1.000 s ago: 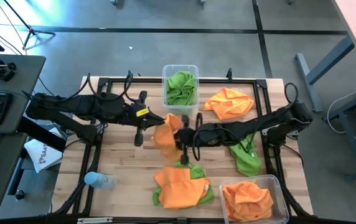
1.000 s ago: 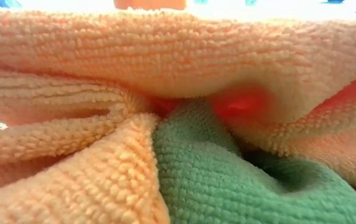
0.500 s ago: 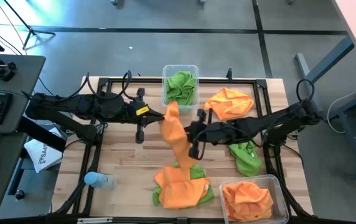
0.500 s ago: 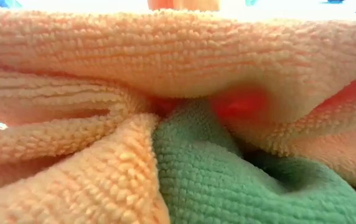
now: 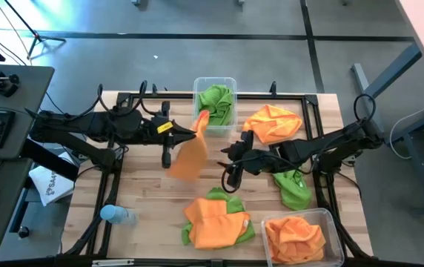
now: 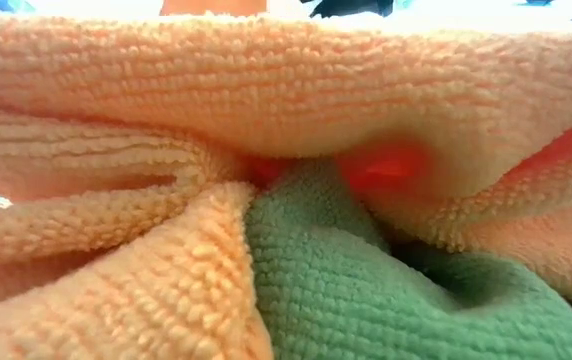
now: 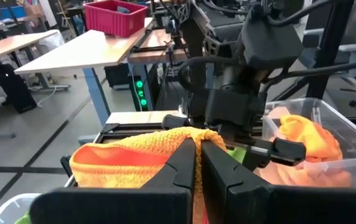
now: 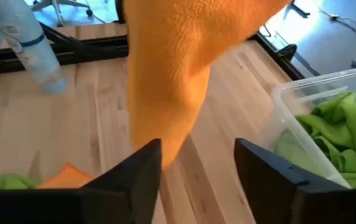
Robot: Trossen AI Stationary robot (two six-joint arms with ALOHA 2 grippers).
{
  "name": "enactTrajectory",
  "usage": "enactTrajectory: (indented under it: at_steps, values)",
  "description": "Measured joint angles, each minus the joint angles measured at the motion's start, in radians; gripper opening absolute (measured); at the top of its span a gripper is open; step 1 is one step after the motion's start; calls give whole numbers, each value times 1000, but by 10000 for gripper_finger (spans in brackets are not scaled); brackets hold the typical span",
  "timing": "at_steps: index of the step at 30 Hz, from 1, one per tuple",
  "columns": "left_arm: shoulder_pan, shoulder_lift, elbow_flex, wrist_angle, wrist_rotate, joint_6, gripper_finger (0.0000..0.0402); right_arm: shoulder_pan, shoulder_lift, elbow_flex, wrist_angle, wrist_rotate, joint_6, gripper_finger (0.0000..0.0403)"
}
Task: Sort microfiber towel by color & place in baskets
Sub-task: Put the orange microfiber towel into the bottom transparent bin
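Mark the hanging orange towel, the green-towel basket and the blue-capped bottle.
hanging orange towel (image 5: 188, 157): high view, middle of the drooping cloth.
green-towel basket (image 5: 214, 80): high view, far clear rim.
blue-capped bottle (image 8: 23, 38): right wrist view, clear body.

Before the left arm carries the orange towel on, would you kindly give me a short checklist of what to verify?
1. Left gripper shut on the hanging orange towel: ok.
2. Right gripper open and off that towel: ok in the right wrist view, its fingers spread with the cloth just beyond them.
3. Towel off the table: ok, it hangs free.
4. Orange basket has room: cannot tell; orange cloth already fills much of it.
5. Path to that basket: not ok, the right arm lies between.
6. Green basket holds only green: ok from above.
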Motion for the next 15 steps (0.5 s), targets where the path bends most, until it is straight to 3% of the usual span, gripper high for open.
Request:
enactTrajectory:
  at_steps: [6,15]
  values:
    - [5,0,0,8,0,0,1,0,17,0,121,-7,-11,234]
    - [5,9,0,34,29,-30,0,-40,150,0,430,-55,-190,239]
